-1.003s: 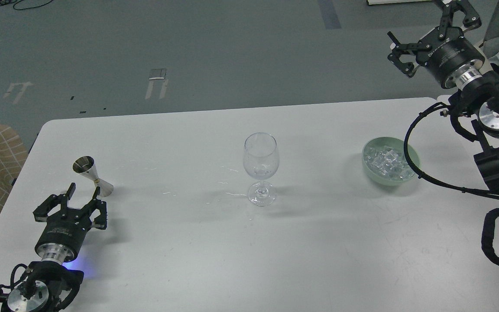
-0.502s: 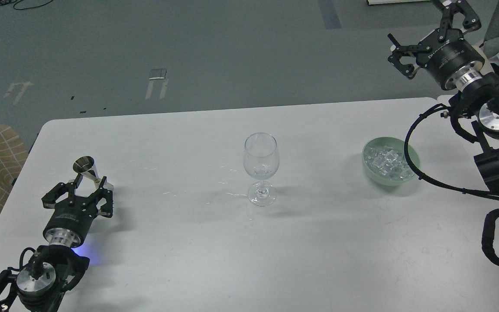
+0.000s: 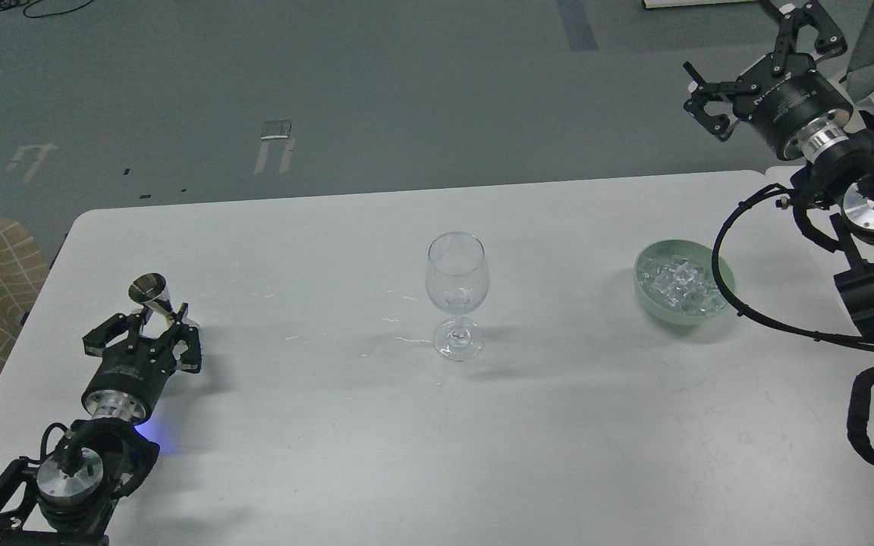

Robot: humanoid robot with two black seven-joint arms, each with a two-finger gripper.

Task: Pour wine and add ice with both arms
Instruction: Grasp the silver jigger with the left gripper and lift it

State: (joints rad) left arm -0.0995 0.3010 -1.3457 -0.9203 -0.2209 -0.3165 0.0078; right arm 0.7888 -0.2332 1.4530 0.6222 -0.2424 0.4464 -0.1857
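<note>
White lettering runs across the body of the right gripper [image 3: 767, 64], but it is too small and angled to read; the left gripper [image 3: 150, 327] carries a similar mark that is also illegible. On the white bench [image 3: 331, 425] the left gripper lies low at the near left corner with its fingers [image 3: 181, 315] spread on either side of the lower cone of a steel jigger [image 3: 156, 297], which stands upright between them; the fingers are closing and reach around the jigger's base, though actual contact cannot be made out. No wine can be told inside the jigger from this angle. The wine glass [image 3: 457, 292] stands upright at mid-bench, well apart from both grippers, with a few small clear splashes [image 3: 407, 340] on the surface to its left. The ice [image 3: 678, 283] is heaped in a pale green bowl [image 3: 643, 292] on the right side of the bench. The right gripper hangs high above the far right corner, beyond the bowl, its fingers [image 3: 706, 114] splayed wide and holding nothing.
</note>
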